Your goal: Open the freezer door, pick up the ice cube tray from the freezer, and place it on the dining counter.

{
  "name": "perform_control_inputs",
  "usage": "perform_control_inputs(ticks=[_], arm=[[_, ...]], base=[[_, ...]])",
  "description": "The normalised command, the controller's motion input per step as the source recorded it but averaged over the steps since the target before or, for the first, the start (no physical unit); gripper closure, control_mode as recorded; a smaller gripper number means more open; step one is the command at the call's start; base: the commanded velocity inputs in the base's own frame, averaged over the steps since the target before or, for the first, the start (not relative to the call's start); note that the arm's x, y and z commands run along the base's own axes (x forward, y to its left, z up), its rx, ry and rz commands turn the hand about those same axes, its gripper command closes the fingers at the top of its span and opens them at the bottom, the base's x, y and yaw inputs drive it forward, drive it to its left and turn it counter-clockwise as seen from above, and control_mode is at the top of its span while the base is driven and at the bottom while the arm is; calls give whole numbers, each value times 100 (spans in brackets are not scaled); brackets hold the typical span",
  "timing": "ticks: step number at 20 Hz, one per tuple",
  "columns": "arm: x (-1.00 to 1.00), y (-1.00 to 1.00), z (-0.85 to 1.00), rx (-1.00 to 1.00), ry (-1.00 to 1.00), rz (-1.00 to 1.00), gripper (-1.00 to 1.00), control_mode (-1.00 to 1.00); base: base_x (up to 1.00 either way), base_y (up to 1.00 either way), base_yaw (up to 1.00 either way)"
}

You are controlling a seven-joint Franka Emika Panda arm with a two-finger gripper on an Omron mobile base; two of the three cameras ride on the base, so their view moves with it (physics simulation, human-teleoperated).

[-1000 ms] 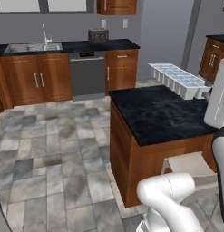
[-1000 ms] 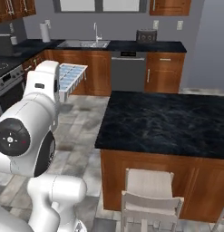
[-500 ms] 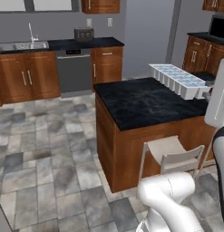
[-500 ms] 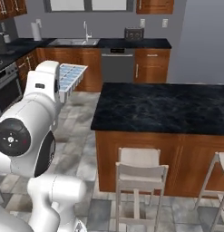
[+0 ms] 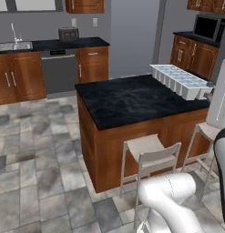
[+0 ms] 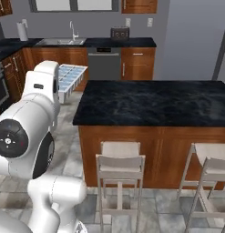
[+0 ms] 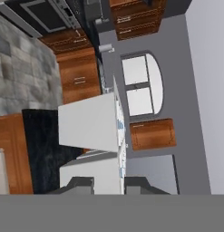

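Ice cube tray [image 5: 180,80] gripper-held [image 7: 109,183], above dining counter [image 5: 127,100] edge.

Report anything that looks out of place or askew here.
Nothing is spilled or damaged. The one oddity: the ice cube tray hangs in the air beside the dining counter, clamped at one end by the gripper.

Tray [image 5: 180,80] near end at 3 o'clock is tucked behind the arm, so the grip itself is hidden. Counter [image 6: 150,102] runs off the right edge. In the hand view the fingertips [image 7: 81,185] get cut by the bottom.
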Motion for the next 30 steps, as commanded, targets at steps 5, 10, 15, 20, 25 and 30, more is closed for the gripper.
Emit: perform_control_inputs(ticks=[5, 10, 15, 20, 25, 30], arm=[[0, 0, 0, 0, 0, 0, 100, 100], [0, 0, 0, 0, 0, 0, 100, 100], [0, 0, 0, 0, 0, 0, 100, 100], [0, 0, 0, 0, 0, 0, 100, 100], [0, 0, 0, 0, 0, 0, 100, 100], [0, 0, 0, 0, 0, 0, 100, 100]], base=[[0, -61, 0], [0, -60, 0], [1, -47, 1], [18, -54, 9], [14, -67, 9], [4, -35, 4]])
